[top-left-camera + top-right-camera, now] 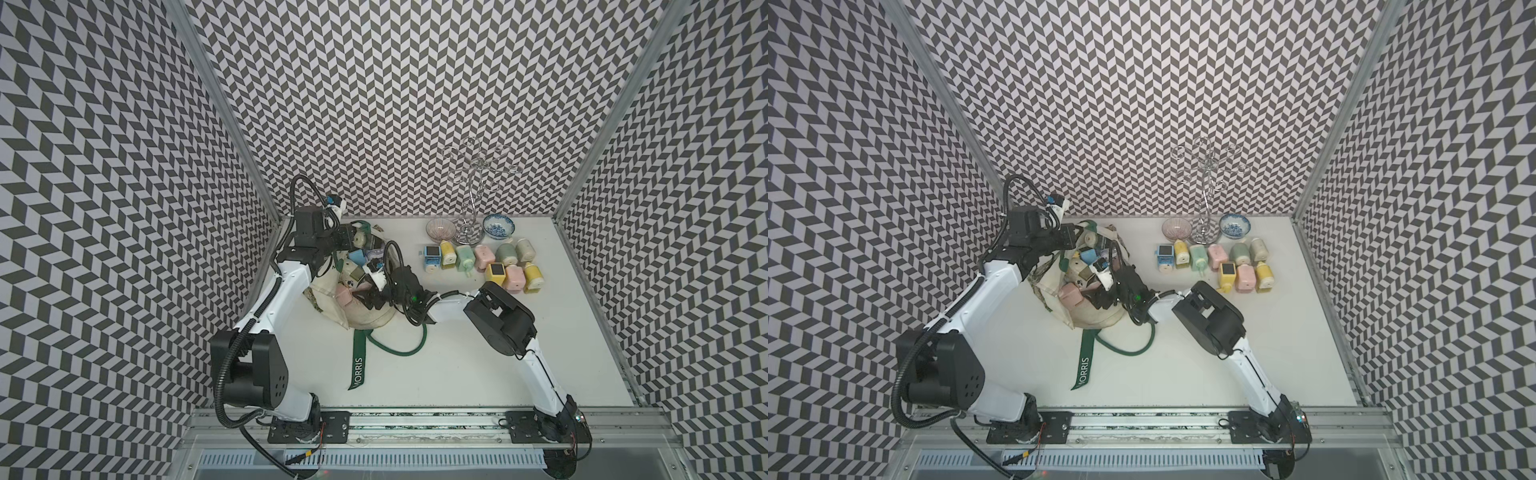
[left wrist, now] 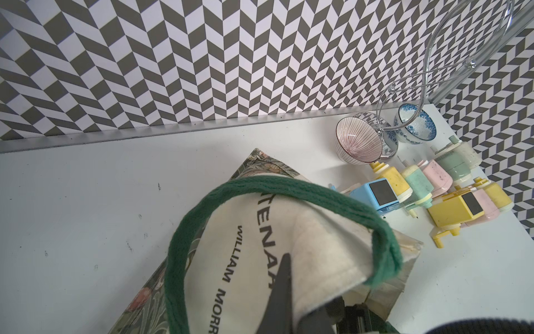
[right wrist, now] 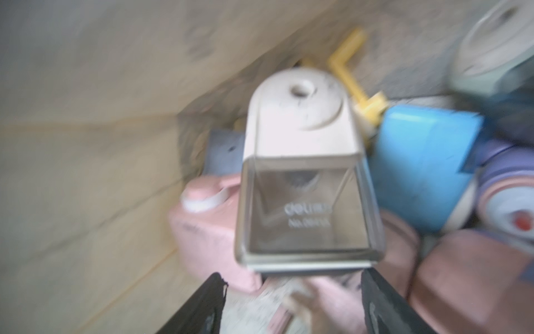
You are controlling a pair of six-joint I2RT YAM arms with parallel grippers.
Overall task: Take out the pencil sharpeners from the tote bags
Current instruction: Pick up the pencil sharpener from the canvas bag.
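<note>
- Cream canvas bag (image 1: 370, 322) with green straps (image 1: 358, 365) slumps open in both top views, stuffed with pastel sharpeners (image 1: 356, 255).
- Same views: left gripper (image 1: 351, 233) is at the bag's far rim, and right gripper (image 1: 368, 300) is poked into the bag's mouth. Some unpacked sharpeners (image 1: 482, 262) lie bunched on the table (image 1: 457, 374), well apart from the bag. A striped bowl (image 1: 441, 228), a blue bowl (image 1: 498, 226) and a wire stand (image 1: 469, 237) sit just beside them.
- Left wrist view: fingers (image 2: 284, 289) are pinched together on the bag's canvas, with a green strap looped over it. The unpacked sharpeners and both bowls sit out past the bag's corner.
- Right wrist view, pretty blurry: fingers (image 3: 202, 306) are spread apart with nothing between them. A beige sharpener (image 3: 303, 173) with a clear drawer lies just ahead of the tips inside the bag. It's on top of pink sharpeners (image 3: 208, 225), with a blue sharpener (image 3: 419, 167) right beside it.
</note>
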